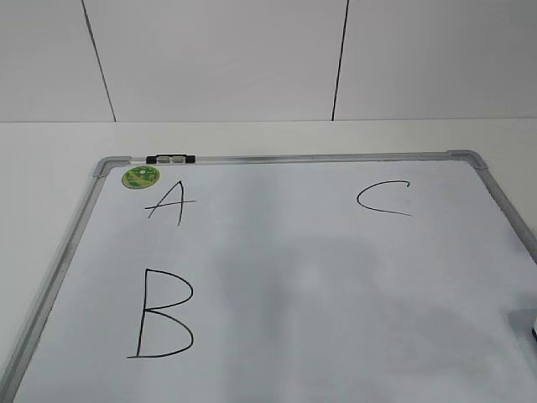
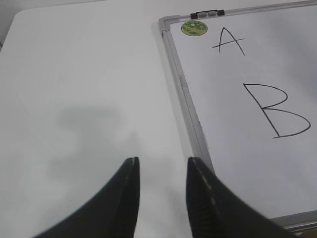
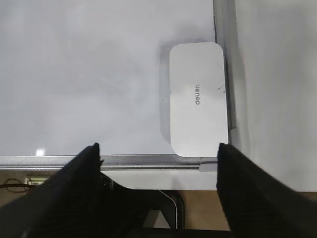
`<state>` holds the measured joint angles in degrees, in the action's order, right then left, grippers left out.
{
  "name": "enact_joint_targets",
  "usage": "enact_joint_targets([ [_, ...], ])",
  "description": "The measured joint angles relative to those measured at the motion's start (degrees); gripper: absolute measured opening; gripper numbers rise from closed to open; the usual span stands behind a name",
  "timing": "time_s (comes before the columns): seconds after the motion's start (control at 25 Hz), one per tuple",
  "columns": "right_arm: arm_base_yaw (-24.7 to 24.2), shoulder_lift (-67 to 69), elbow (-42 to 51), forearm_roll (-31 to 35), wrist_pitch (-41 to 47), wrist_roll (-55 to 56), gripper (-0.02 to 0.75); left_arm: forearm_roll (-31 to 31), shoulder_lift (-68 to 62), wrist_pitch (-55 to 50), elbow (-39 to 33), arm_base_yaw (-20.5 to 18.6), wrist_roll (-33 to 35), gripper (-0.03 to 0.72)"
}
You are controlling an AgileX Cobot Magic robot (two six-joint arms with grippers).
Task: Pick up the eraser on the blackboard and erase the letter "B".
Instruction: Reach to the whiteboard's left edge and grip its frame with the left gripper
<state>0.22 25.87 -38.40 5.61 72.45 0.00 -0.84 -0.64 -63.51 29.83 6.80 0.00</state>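
In your exterior view the blackboard (image 1: 277, 285) filled the lower frame, flat on the white table (image 1: 50, 143), with the letter "B" (image 1: 164, 313) at lower left, whole and unsmudged. An "A" (image 1: 170, 202) sat above it beside the green sticker (image 1: 141, 176), and a "C" (image 1: 384, 198) at upper right.

Your eraser (image 3: 198, 99) lay in the right wrist view's centre right, flat on the board, its long side against the frame (only a sliver showed at the exterior view's right edge).

Your right gripper (image 3: 158, 148) hung with fingers spread wide and nothing between them, the eraser beyond the tips. Your left gripper (image 2: 162, 166) hovered over bare table at the bottom of its view, fingers partly apart and empty, just beside the board's frame.
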Motion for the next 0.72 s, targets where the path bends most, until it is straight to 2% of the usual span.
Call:
enact_joint_targets([
  [0.16, 0.0, 5.3, -1.13, 0.0, 0.0, 0.7, 0.582, -0.11, -2.94, -1.2, 0.9, 0.0, 0.0, 0.241],
  [0.32, 0.0, 10.05, -1.74, -0.96, -0.12, 0.79, 0.582, 0.12, -13.26, -2.91, 5.97, 0.0, 0.0, 0.241],
  [0.72, 0.0, 16.32, -1.86, -11.08, -0.62, 3.45, 0.582, -0.21, -42.45, -7.95, 18.13, 0.0, 0.0, 0.241],
])
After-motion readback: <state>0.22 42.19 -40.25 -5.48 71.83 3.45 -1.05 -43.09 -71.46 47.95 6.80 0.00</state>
